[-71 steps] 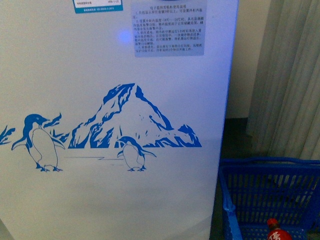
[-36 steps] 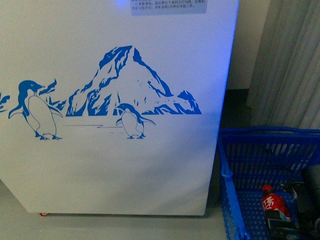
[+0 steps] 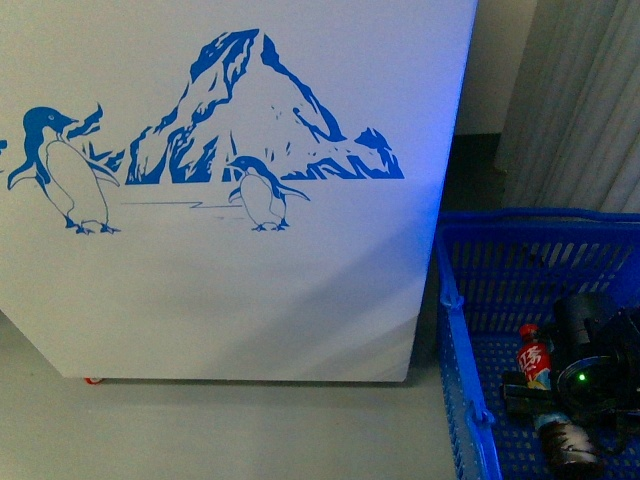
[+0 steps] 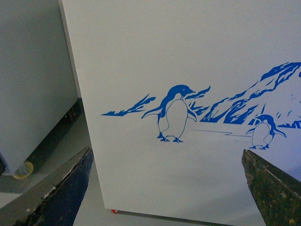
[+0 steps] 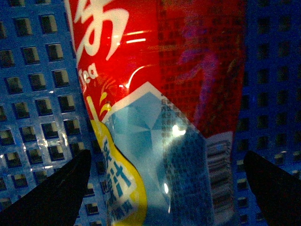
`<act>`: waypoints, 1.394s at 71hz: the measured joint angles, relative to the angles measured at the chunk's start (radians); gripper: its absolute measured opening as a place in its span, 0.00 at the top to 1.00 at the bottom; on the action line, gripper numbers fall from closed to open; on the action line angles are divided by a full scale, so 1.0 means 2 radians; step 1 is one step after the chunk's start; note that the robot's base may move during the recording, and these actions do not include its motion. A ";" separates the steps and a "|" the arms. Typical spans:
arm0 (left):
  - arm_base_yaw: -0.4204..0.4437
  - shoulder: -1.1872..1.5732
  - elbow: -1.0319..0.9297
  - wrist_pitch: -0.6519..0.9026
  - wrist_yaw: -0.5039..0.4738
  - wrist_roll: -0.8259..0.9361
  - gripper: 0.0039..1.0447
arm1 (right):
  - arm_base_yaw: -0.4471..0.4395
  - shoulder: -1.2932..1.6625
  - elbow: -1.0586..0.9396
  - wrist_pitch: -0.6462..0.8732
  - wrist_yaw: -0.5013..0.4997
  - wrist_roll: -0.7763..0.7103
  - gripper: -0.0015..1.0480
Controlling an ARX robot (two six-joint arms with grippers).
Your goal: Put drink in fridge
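The drink [image 3: 535, 362], a small bottle with red cap, red label and dark liquid, lies in the blue mesh basket [image 3: 455, 300] at lower right of the front view. My right gripper [image 3: 555, 405] hangs over it, jaws open on either side of the bottle. In the right wrist view the red label [image 5: 160, 61] fills the frame close up between the open fingers [image 5: 61, 188]. The fridge [image 3: 250, 270] is a white chest with blue penguin-and-mountain graphic. My left gripper [image 4: 167, 188] is open and empty, facing the fridge [image 4: 188, 56] front.
A plain grey-white cabinet on casters [image 4: 33, 84] stands beside the fridge in the left wrist view. A small red wheel [image 3: 93, 380] shows under the fridge. Grey curtains [image 3: 590, 100] hang behind the basket. Grey floor [image 3: 220, 430] lies in front.
The front view has tilted downward: the fridge graphic moved up in frame, the basket and drink came more into view, and my right gripper has come over the bottle.
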 joint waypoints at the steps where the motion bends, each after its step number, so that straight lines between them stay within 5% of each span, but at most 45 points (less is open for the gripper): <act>1: 0.000 0.000 0.000 0.000 0.000 0.000 0.08 | 0.000 0.004 0.005 -0.002 0.000 0.000 0.07; 13: 0.000 0.000 0.000 0.000 0.000 0.000 0.08 | -0.001 0.021 0.028 -0.018 -0.003 0.003 0.08; 30: 0.000 0.000 0.000 0.000 0.000 0.000 0.08 | -0.001 0.011 0.012 -0.017 -0.024 0.012 0.43; 46: 0.000 0.000 0.000 0.000 0.000 0.000 0.08 | -0.004 -0.039 -0.061 -0.006 -0.036 0.024 0.60; 71: 0.000 0.000 0.000 0.000 0.000 0.000 0.08 | -0.012 -0.308 -0.262 0.024 -0.079 0.024 0.62; 99: 0.000 0.000 0.000 0.000 0.000 0.000 0.08 | -0.024 -0.748 -0.391 -0.057 -0.118 -0.014 0.62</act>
